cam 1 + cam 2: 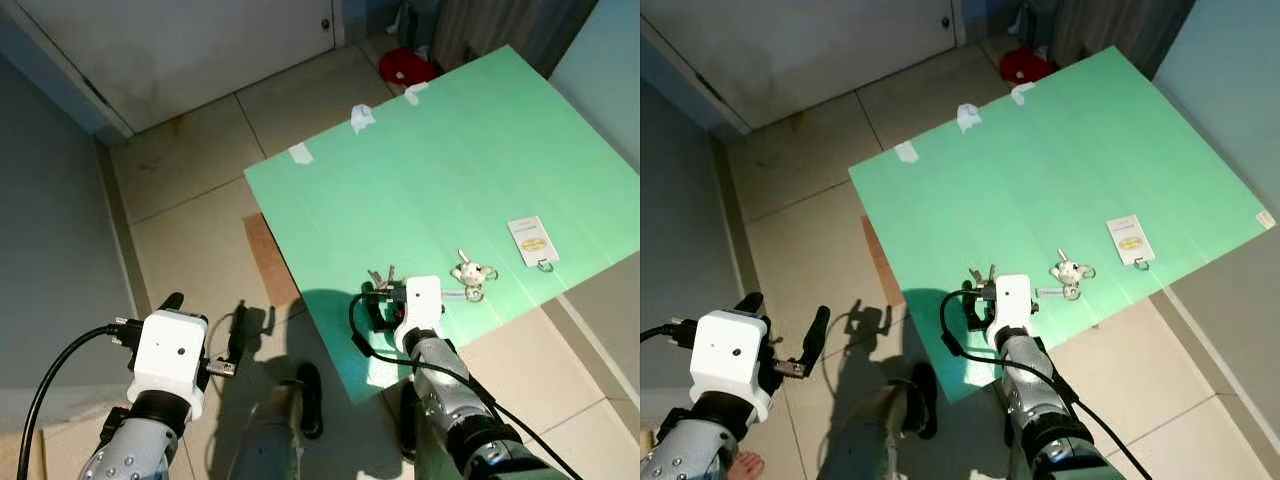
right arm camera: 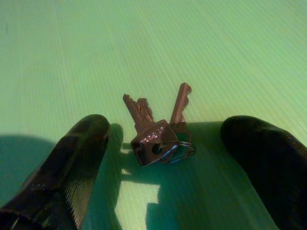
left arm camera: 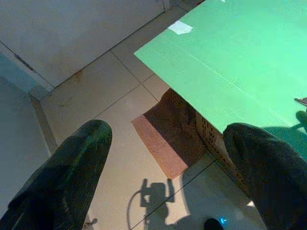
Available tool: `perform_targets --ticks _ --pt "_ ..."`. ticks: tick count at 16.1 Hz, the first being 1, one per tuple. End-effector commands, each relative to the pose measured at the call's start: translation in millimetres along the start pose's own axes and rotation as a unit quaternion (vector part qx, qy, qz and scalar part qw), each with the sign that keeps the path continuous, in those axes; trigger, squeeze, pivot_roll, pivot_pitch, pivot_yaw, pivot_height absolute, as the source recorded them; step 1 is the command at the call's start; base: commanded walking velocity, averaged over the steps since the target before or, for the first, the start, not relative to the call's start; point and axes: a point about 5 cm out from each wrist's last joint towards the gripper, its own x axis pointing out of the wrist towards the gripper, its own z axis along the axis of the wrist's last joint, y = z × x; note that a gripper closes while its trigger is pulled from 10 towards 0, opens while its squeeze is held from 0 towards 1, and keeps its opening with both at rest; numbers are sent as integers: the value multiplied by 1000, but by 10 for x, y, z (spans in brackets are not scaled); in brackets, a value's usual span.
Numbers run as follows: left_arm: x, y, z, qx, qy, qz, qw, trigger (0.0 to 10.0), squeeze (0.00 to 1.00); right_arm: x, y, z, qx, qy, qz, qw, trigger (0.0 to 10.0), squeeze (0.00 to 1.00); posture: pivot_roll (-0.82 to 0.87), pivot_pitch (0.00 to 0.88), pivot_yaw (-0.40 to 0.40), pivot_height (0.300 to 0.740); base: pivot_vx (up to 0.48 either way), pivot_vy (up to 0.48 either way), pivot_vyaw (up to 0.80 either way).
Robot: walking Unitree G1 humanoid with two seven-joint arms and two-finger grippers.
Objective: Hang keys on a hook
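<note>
Right gripper [image 2: 163,158], fingers wide, straddles the keys [image 2: 158,129] flat on the green worktop [image 1: 450,170]. Probably light, stiff, slippery; pinch the heads beside the ring.

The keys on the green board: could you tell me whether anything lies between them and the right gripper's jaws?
Nothing visible does. The keys lie flat on the green board, between the open jaws of the right gripper.

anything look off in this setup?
The green board sits raised off the floor, its near edge resting on a cardboard box, with tape scraps on its far edge. The keys lie flat between the open right tool fingers. The hook card lies flat too.
</note>
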Motion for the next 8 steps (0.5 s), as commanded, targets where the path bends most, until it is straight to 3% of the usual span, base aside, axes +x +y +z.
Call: perform_targets --ticks 1,2,3,8 --pt "-39 5 -21 3 10 5 1000 10000 0 -55 40 -135 6 29 0 1000 10000 0 196 393 123 740 0 0 0" --pt "-37 3 -20 3 10 6 1000 10000 0 -52 46 -135 6 29 1 1000 8784 0 195 395 120 740 0 0 0" --pt "-32 -1 -21 3 10 7 1000 10000 0 -44 39 -129 6 29 0 1000 0 0 192 396 117 740 0 0 0" --pt "-20 -11 -33 0 10 11 1000 10000 0 -50 -11 -123 6 25 -6 1000 0 0 182 387 112 740 0 0 0"
